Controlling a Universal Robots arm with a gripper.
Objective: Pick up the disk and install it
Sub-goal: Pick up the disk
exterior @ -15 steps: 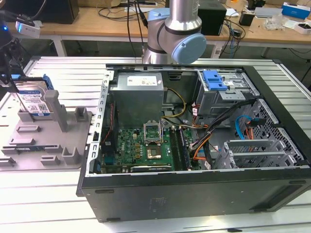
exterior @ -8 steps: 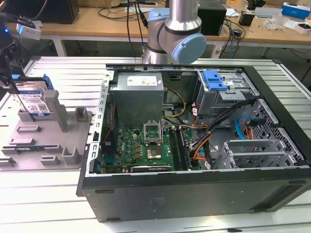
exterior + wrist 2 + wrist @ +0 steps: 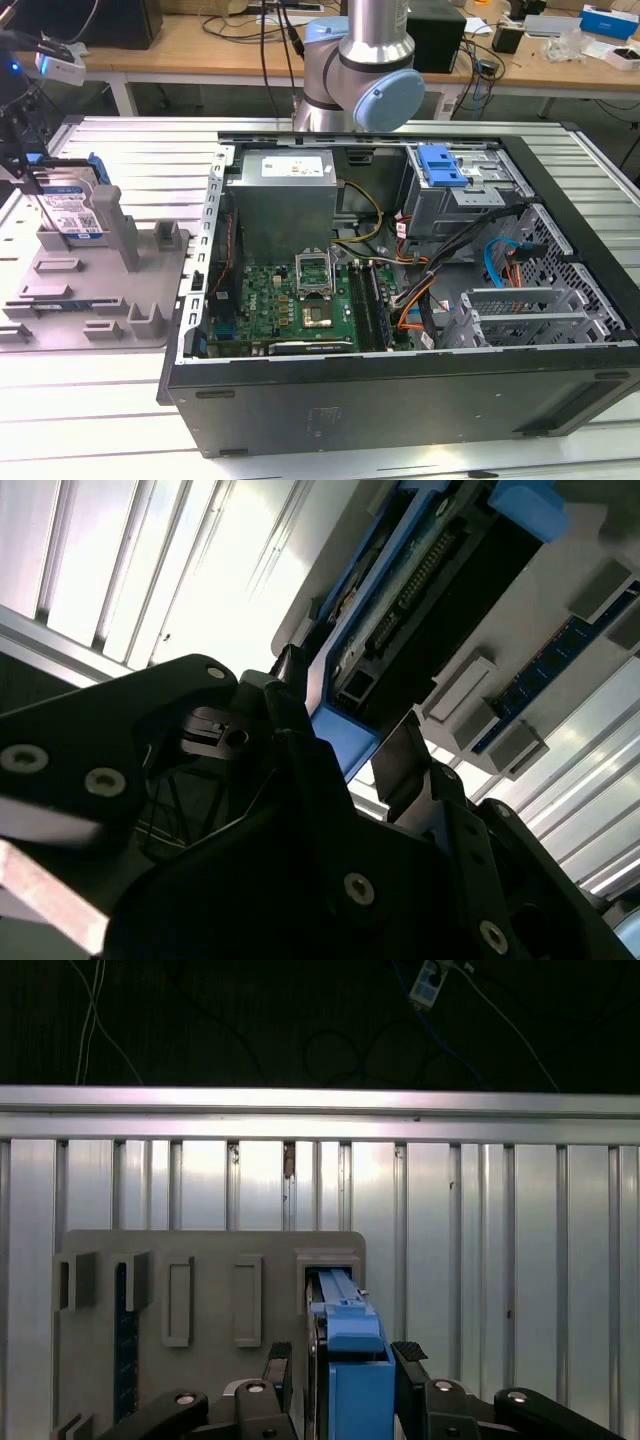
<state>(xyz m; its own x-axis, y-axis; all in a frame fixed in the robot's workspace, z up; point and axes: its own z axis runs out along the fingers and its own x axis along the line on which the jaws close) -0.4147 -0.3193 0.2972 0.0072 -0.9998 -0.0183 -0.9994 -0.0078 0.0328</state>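
The disk (image 3: 75, 208) stands on edge in a slot of the grey fixture plate (image 3: 100, 292), at the exterior view's left, well apart from the open computer case (image 3: 400, 400). In both wrist views the gripper (image 3: 342, 1352) (image 3: 350, 730) straddles its blue carrier closely. Whether the jaws actually clamp it cannot be told.

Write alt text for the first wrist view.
A disk in a blue carrier stands on edge in a slot of a grey holder plate, with the black gripper flanking it on both sides. The plate lies on a ribbed aluminium table, with cables in the dark beyond.
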